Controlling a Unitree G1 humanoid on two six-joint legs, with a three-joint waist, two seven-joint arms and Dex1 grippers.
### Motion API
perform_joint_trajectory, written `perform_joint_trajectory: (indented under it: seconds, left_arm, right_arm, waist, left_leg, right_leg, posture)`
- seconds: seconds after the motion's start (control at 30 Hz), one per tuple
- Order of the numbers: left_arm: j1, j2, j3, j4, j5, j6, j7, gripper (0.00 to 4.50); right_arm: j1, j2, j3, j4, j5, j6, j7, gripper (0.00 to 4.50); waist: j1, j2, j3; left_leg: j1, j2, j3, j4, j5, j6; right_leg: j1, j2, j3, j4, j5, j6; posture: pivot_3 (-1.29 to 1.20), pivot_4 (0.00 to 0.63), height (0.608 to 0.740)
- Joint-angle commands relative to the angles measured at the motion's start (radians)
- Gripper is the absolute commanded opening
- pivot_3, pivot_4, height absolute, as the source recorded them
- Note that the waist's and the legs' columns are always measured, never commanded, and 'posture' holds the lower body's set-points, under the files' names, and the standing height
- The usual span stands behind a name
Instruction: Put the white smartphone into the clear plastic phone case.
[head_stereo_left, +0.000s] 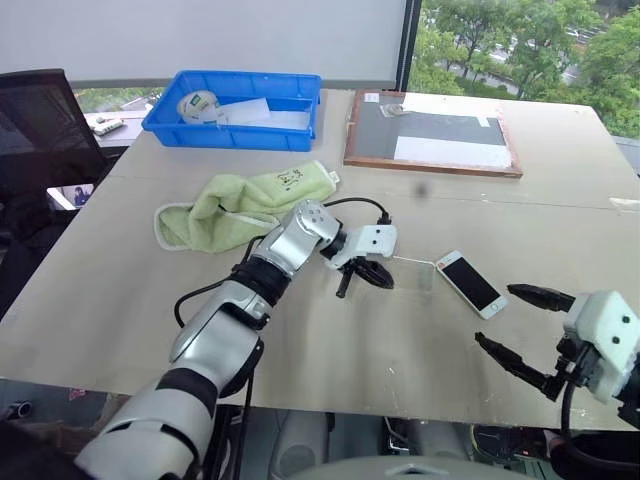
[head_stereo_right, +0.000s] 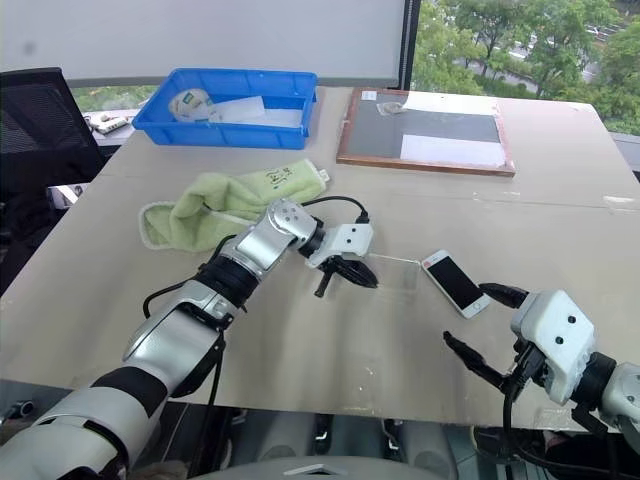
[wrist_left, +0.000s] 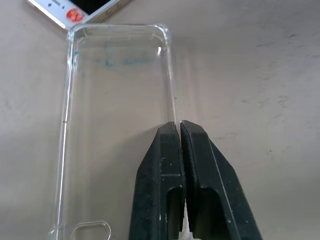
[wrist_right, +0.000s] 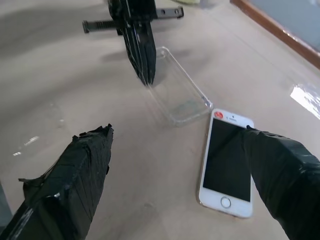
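Nearest, at the lower right of the left eye view, the right gripper (head_stereo_left: 512, 318) hangs above the bare front part of the pale wooden table (head_stereo_left: 330, 370), its two black fingers spread wide with nothing between them. In the right wrist view one of these fingers (wrist_right: 285, 170) overlaps the edge of the white smartphone with a dark glossy screen (wrist_right: 226, 162), though contact cannot be confirmed.

The smartphone lies flat, screen up, right of centre in the left eye view. Just to its left lies the clear plastic phone case (wrist_left: 117, 120), a thin transparent shell, open side up; one of its short ends sits just beside a corner of the phone.

The left gripper (head_stereo_left: 362, 276) is at frame centre, angled down, jaws pressed together, tips at the case's long rim. Whether the rim is pinched cannot be told.

Further back, left of centre, a crumpled pale green cloth (head_stereo_left: 240, 205) rests on the table. At the upper left stands a blue plastic bin (head_stereo_left: 235, 135); at the upper right, a dark wood-framed board (head_stereo_left: 430, 135) carrying white paper.
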Motion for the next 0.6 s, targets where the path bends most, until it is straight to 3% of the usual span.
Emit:
perform_joint_trajectory:
  seconds: [0.03, 0.23, 0.33, 0.5, 0.6]
  left_arm:
    - [0.010, -0.007, 0.000, -0.043, 0.028, 0.035, 0.039, 0.05]
    - [0.074, -0.005, 0.036, -0.180, -0.023, 0.143, 0.047, 0.05]
    - [0.094, 0.001, 0.081, -0.259, -0.074, 0.231, 0.049, 0.89]
    - [0.143, 0.051, 0.152, -0.414, -0.141, 0.319, 0.071, 2.91]
    - [0.186, 0.083, 0.230, -0.510, -0.188, 0.328, 0.124, 4.08]
  right_arm:
    - [-0.017, 0.007, 0.028, -0.002, -0.031, -0.001, -0.032, 4.50]
    - [-0.093, 0.011, 0.106, 0.037, -0.043, 0.022, -0.062, 4.50]
    - [-0.132, 0.006, 0.120, 0.072, -0.011, 0.069, -0.065, 4.50]
    - [-0.237, 0.000, 0.135, 0.160, 0.032, 0.169, -0.098, 4.50]
    - [-0.295, -0.007, 0.199, 0.202, -0.018, 0.182, -0.128, 4.50]
  waist:
    - [0.001, 0.000, 0.000]
    - [0.000, 0.000, 0.000]
    - [-0.001, 0.000, 0.000]
    - [-0.009, 0.000, 0.001]
    - [-0.020, 0.000, 0.001]
  left_leg:
    - [0.000, 0.000, 0.000, 0.000, 0.000, 0.000]
    - [0.001, -0.001, -0.001, 0.001, 0.000, 0.000]
    - [0.000, -0.001, -0.002, 0.001, 0.000, 0.000]
    - [0.001, -0.001, -0.001, 0.001, 0.000, 0.000]
    - [0.001, -0.001, -0.001, 0.000, 0.000, 0.000]
  right_leg:
    - [0.000, 0.000, 0.000, 0.000, 0.000, 0.000]
    - [0.001, -0.001, 0.001, 0.000, 0.000, 0.000]
    - [0.001, -0.001, 0.001, 0.000, 0.000, 0.000]
    - [0.001, -0.001, 0.002, 0.001, 0.000, 0.000]
    - [0.001, -0.001, 0.002, 0.001, 0.000, 0.001]
  posture:
    - [0.00, 0.150, 0.740]
    - [0.00, 0.150, 0.740]
    - [0.00, 0.150, 0.740]
    - [0.00, 0.150, 0.740]
    - [0.00, 0.150, 0.740]
